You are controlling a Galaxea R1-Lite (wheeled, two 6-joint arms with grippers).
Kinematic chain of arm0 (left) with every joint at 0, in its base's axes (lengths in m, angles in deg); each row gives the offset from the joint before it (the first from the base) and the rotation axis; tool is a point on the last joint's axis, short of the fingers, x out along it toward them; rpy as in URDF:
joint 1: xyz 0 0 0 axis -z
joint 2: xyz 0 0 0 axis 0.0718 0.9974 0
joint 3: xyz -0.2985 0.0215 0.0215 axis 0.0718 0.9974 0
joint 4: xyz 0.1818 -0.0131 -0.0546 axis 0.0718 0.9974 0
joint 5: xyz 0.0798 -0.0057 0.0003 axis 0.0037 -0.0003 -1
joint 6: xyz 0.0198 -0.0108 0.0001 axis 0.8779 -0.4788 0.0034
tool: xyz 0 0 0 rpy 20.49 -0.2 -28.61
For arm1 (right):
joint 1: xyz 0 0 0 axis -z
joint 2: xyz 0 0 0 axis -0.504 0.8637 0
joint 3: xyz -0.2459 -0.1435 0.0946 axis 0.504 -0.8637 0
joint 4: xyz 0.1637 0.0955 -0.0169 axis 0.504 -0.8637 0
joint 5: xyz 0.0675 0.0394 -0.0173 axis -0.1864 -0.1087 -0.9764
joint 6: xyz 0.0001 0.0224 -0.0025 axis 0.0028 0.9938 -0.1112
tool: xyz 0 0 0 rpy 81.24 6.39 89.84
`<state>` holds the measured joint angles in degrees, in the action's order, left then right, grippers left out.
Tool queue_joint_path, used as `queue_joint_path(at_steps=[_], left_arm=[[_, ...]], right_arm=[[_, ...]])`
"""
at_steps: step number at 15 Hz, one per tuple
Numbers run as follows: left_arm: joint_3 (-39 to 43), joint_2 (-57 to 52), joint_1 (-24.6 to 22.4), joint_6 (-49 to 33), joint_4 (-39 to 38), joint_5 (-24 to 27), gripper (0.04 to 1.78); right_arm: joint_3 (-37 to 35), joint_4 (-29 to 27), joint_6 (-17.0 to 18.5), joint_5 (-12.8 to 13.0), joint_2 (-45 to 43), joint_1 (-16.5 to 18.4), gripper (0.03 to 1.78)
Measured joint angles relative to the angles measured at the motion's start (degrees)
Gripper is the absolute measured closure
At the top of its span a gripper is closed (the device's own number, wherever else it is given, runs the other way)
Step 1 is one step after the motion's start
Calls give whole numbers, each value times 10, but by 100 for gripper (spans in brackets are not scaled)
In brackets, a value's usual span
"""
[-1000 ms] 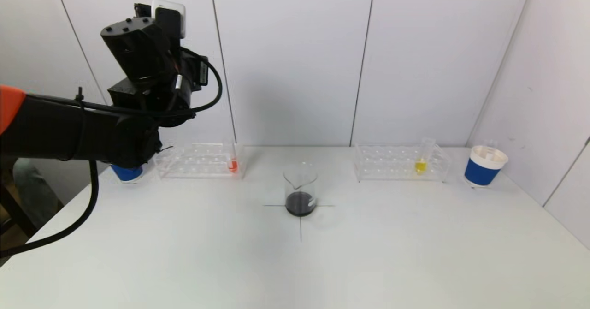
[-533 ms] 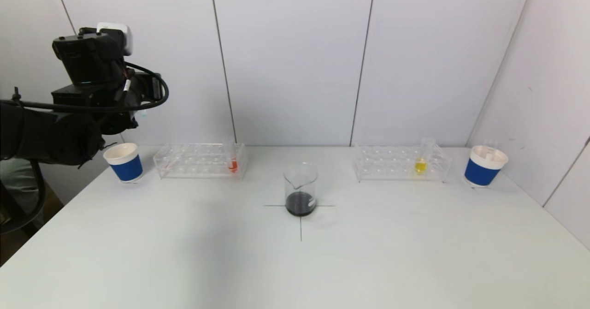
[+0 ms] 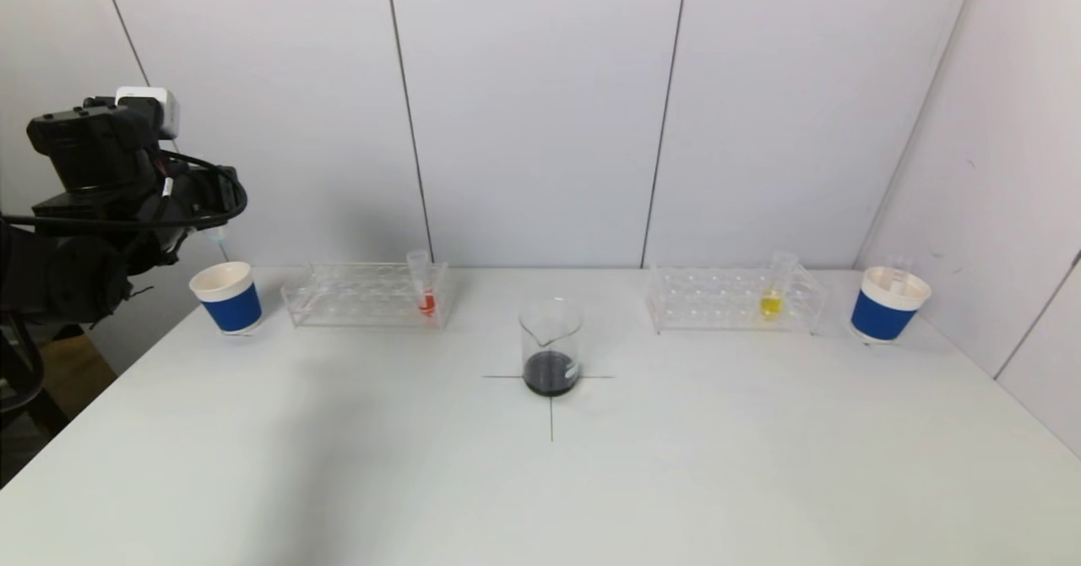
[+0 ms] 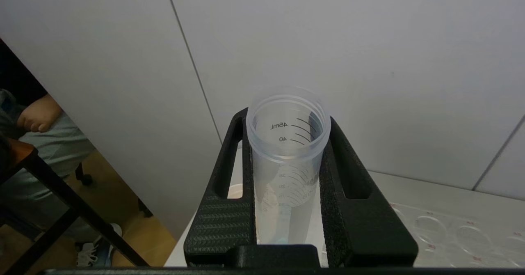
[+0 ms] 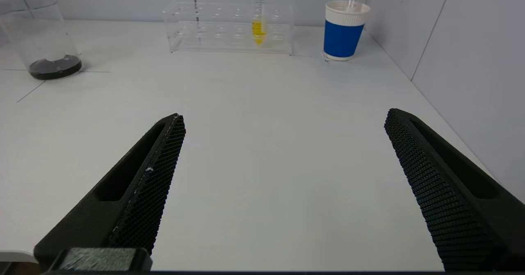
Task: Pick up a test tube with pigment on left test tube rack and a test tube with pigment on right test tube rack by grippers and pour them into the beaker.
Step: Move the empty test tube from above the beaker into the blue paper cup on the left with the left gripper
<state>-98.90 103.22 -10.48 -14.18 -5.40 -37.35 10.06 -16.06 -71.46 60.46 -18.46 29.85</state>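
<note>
At the table's far left edge, above the blue paper cup (image 3: 226,297), the left gripper (image 4: 287,160) pinches an empty clear test tube (image 4: 287,172) upright, a grip only the left wrist view shows; the head view hides the fingers behind the arm. The right wrist view shows the right gripper (image 5: 283,143) spread wide over bare table (image 5: 262,143), the yellow tube (image 5: 258,28) standing in the right rack (image 5: 229,24) and the beaker (image 5: 45,41) holding dark liquid, while the head view adds the red tube (image 3: 426,296) in the left rack (image 3: 363,296).
</note>
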Motion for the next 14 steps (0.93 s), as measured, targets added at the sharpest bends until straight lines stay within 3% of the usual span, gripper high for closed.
queue_joint_path(at_steps=[7,14], left_arm=[[8,82,-64,-3,-100,4,137],[-1,133,-83,-24,-109,24,137]], right_arm=[[0,0,0,0,0,0,4],[0,0,0,0,0,0,4]])
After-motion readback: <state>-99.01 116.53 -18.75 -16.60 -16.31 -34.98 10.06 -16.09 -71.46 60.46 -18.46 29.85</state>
